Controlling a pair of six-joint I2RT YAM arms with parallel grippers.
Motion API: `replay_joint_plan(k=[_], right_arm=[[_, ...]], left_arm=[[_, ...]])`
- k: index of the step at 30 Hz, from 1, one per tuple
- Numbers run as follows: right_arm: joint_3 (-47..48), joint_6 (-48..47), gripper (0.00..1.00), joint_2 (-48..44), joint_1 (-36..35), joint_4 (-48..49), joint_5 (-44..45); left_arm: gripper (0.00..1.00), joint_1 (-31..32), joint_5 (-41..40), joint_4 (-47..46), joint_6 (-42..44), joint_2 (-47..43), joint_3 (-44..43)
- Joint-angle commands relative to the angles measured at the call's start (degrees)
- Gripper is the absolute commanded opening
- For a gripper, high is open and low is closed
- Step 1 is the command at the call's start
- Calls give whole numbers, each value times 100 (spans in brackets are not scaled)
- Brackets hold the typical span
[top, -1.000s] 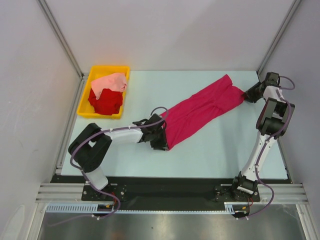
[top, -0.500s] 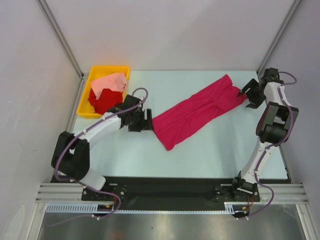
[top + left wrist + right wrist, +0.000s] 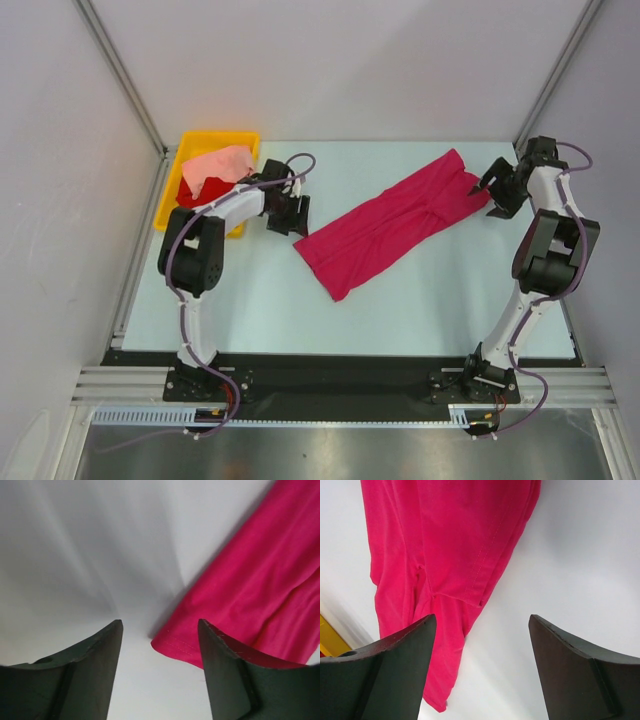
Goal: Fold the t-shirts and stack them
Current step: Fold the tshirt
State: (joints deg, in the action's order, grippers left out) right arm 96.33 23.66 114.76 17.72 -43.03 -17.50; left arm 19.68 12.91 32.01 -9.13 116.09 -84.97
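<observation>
The magenta-crimson t-shirt [image 3: 395,224] lies stretched in a long diagonal band across the table, from front left to back right. It also shows in the left wrist view [image 3: 260,595] and the right wrist view [image 3: 445,550]. My left gripper [image 3: 296,214] is open and empty, just left of the shirt's near-left corner. My right gripper [image 3: 492,192] is open and empty, just right of the shirt's far end. The bright red t-shirt [image 3: 186,195] and the pale salmon-pink t-shirt [image 3: 218,165] lie crumpled in the yellow bin [image 3: 232,136], partly hidden by the left arm.
The yellow bin stands at the back left corner of the table. Grey walls and metal frame posts enclose the table at back and sides. A sliver of the bin shows in the right wrist view [image 3: 330,637].
My left gripper let go of the shirt's near end and moved back and left toward the bin. My right gripper let go of the far end and opened. The shirt settled flat.
</observation>
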Motion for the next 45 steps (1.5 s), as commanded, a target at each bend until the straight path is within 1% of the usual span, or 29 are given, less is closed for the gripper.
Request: replay_joint_plan(k=[1, 4, 9, 12, 13, 15, 16, 18, 22, 23, 24, 29, 33, 34, 36, 37, 38, 42, 45], right_arm=[[157, -142, 81, 160, 30, -30, -140], [149, -107, 81, 248, 56, 40, -166], [166, -20, 81, 371, 118, 207, -158], [245, 68, 81, 503, 179, 286, -79], [289, 129, 81, 547, 197, 329, -52], [368, 182, 78, 723, 267, 417, -52], [429, 218, 77, 775, 294, 470, -70], [474, 253, 73, 916, 329, 637, -87], [483, 227, 65, 1127, 338, 1041, -96], [526, 218, 60, 1171, 338, 1155, -113], [527, 227, 58, 1224, 338, 1243, -114], [606, 297, 57, 1566, 250, 1867, -219], [913, 359, 56, 2032, 101, 2070, -544], [1096, 315, 55, 2137, 40, 2114, -614], [1282, 297, 52, 2401, -171, 2097, -588], [1430, 436, 47, 2489, -207, 2123, -623], [1475, 525, 36, 2638, -251, 2245, -728], [1642, 947, 17, 2858, -461, 2615, -720], [2116, 1018, 2, 3191, -593, 2598, -650]], left_arm=[[66, -43, 299, 244, 482, 246, -379], [58, -35, 510, 183, 421, 317, -267], [50, -17, 871, -98, 280, 98, 217], [43, 27, 1090, -204, 140, 10, 463], [34, 27, 1135, -230, 35, -8, 551], [22, 27, 1205, -301, -63, 10, 657], [11, 27, 1162, -292, -107, 19, 727], [0, 27, 943, -222, -142, -34, 806], [0, 27, 592, -151, -151, -341, 1235], [1, 27, 538, -160, -168, -446, 1342], [0, 27, 511, -186, -186, -613, 1447], [0, 36, 634, -502, -423, -1255, 2510], [0, 79, 827, -792, -773, -1756, 3283], [0, 114, 888, -949, -853, -1948, 3572], [0, 307, 968, -1065, -1081, -2125, 3820], [0, 404, 942, -1144, -1143, -2222, 3995], [0, 596, 916, -1170, -1214, -2362, 4075], [0, 975, 950, -1521, -1854, -2697, 4514], [0, 1187, 977, -1908, -2276, -2872, 4892]])
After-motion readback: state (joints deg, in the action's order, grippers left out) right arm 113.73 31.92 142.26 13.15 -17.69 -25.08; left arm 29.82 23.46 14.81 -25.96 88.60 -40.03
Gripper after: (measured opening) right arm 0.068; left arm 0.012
